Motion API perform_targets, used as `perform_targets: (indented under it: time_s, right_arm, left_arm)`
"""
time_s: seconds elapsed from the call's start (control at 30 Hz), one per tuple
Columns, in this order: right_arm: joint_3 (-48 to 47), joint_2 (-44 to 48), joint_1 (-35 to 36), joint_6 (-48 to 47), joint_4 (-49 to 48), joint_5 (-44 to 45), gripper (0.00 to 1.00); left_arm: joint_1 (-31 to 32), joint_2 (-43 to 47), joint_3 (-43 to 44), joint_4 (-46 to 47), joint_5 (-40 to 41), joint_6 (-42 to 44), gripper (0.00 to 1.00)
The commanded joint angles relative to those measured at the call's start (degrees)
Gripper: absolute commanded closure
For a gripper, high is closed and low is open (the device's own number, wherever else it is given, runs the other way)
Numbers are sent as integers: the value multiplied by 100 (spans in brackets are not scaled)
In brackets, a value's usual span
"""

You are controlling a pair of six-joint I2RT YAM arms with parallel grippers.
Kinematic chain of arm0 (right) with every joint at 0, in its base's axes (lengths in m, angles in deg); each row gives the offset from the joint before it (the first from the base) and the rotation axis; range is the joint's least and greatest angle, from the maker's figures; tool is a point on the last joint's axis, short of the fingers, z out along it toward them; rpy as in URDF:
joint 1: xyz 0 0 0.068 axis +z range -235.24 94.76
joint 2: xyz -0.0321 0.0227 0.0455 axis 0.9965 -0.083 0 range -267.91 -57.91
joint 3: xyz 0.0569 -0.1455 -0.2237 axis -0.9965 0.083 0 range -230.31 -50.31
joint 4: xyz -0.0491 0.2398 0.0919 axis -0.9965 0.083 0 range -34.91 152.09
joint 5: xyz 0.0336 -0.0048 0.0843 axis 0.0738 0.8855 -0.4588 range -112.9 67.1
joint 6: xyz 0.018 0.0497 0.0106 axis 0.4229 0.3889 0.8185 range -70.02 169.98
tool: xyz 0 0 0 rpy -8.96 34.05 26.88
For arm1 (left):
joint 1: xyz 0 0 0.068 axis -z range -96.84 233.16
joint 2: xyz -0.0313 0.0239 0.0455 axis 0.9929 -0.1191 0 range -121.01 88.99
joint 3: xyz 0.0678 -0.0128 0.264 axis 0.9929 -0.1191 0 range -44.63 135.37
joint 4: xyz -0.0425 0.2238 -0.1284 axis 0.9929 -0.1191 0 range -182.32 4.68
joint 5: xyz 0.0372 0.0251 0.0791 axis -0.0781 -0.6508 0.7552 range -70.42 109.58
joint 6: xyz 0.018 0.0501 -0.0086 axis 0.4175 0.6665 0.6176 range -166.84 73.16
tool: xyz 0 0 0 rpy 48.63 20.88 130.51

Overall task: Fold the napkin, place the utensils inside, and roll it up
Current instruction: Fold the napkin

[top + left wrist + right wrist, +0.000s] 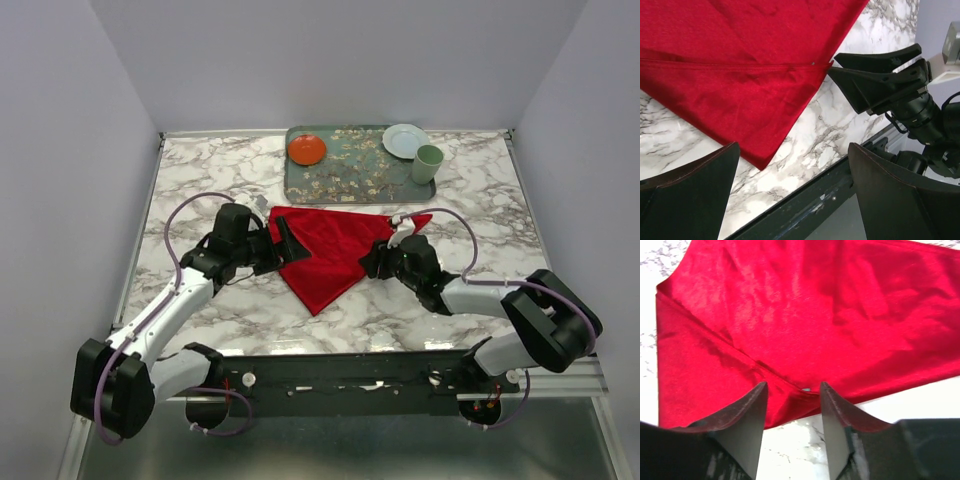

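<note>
The red napkin (335, 245) lies flat on the marble table, folded into a triangle with its point toward the near edge. My left gripper (288, 242) hovers wide open at its left corner; in the left wrist view the napkin (740, 75) lies beyond the left gripper (792, 195), which holds nothing. My right gripper (374, 262) is at the napkin's right edge. In the right wrist view the right gripper (792, 390) stands open, with the napkin (815, 315) edge lying between the fingertips, not pinched. The utensils are hidden.
A patterned tray (350, 172) sits behind the napkin with an orange plate (307, 150), a white plate (405, 140) and a pale green cup (428, 163). The dark rail (805, 210) runs along the table's near edge.
</note>
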Motion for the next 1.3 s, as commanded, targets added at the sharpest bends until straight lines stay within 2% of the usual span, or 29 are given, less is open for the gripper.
perform_targets:
  time_s: [0.0, 0.17, 0.27, 0.3, 0.4, 0.47, 0.5, 0.53, 0.57, 0.67, 0.77, 0.93, 1.0, 1.07, 1.27]
  right_arm:
    - [136, -207, 0, 346, -98, -261, 48]
    - [136, -50, -429, 443, 59, -216, 48]
    - [-92, 328, -728, 382, 541, -128, 46]
    - [-215, 546, -807, 364, 674, -119, 46]
    - [-435, 785, -896, 145, 1070, -504, 46]
    - [-629, 751, -887, 118, 1019, -1443, 47]
    - [-646, 742, -887, 187, 1018, -1621, 47]
    - [-629, 820, -896, 397, 1079, -1248, 45]
    - [-612, 882, -1079, 790, 1245, -1010, 37]
    - [-794, 805, -1807, 1146, 1474, -971, 25]
    - [-1400, 567, -2457, 953, 2175, -1007, 22]
    - [-1815, -197, -3575, 1110, 2416, -1576, 23]
    - [-2077, -574, -4023, 1233, 2425, -1937, 27]
    - [-2307, -1128, -4130, 1199, 2477, -2535, 34]
    - [-2299, -1595, -4139, 1392, 2346, -2528, 36]
  left_arm:
    - [252, -128, -98, 373, 118, -155, 2]
    - [296, -260, -98, 435, 206, -67, 2]
    - [287, -593, -45, 584, 294, 73, 9]
    - [287, -707, 16, 611, 312, 143, 20]
    - [174, -1164, 174, 646, 408, 293, 43]
    - [33, -1349, 175, 742, 364, 355, 49]
    - [-29, -1393, 166, 751, 373, 416, 53]
    - [-168, -1446, 148, 751, 373, 451, 55]
    - [-205, -1473, 140, 769, 373, 486, 55]
    - [-284, -1631, 148, 751, 304, 540, 58]
    - [-284, -1561, 69, 901, 189, 452, 60]
    - [-275, -1482, 192, 691, 110, 548, 55]
    - [-275, -1438, 210, 655, 110, 583, 54]
    - [-267, -1368, 236, 629, 75, 575, 53]
    - [-266, -1350, 605, 277, 48, 680, 53]
